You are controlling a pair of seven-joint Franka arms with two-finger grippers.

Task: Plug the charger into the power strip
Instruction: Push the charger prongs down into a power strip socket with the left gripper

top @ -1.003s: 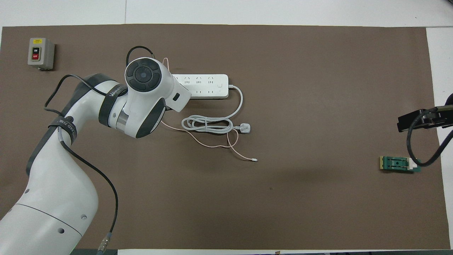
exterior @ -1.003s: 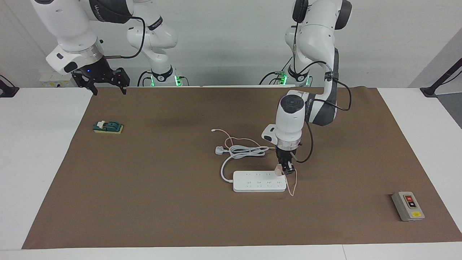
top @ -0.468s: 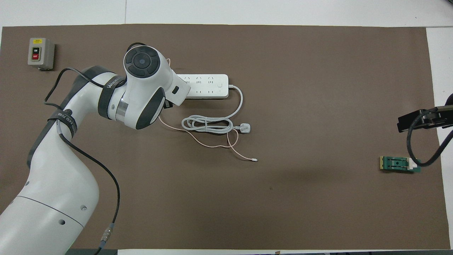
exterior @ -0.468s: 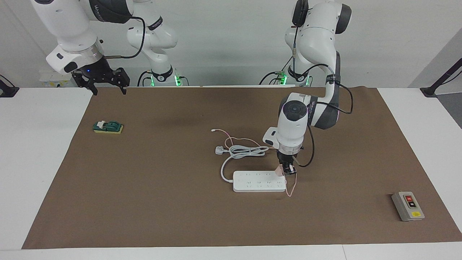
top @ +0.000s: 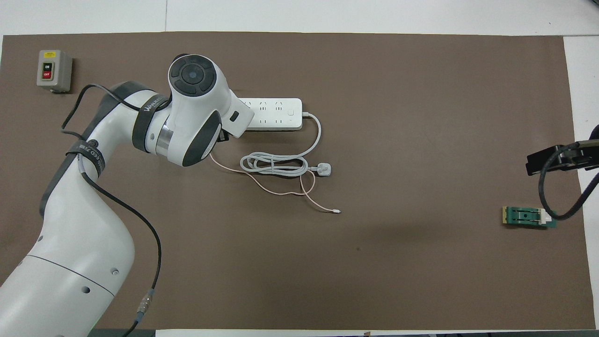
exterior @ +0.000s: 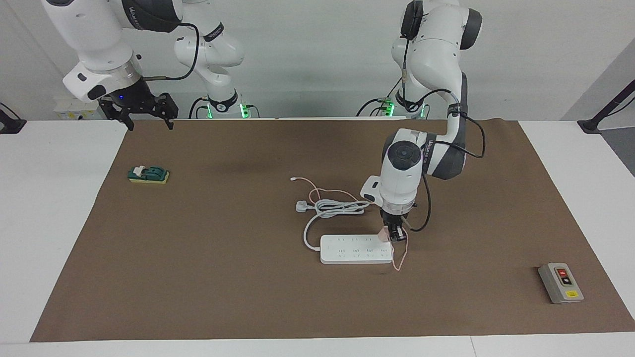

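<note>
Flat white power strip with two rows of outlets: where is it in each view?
Facing view: flat white power strip lies just below centre, with the left gripper holding the pale pink charger over its end.
Overhead view: power strip sits upper centre, one end hidden under the left arm.
Shared landmark: the white three-pin plug, nearer the robots than the strip.

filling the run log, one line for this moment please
left gripper: holds charger on power strip end socket | seated: cannot tell | right gripper: waits, open, raised at mat edge
</note>
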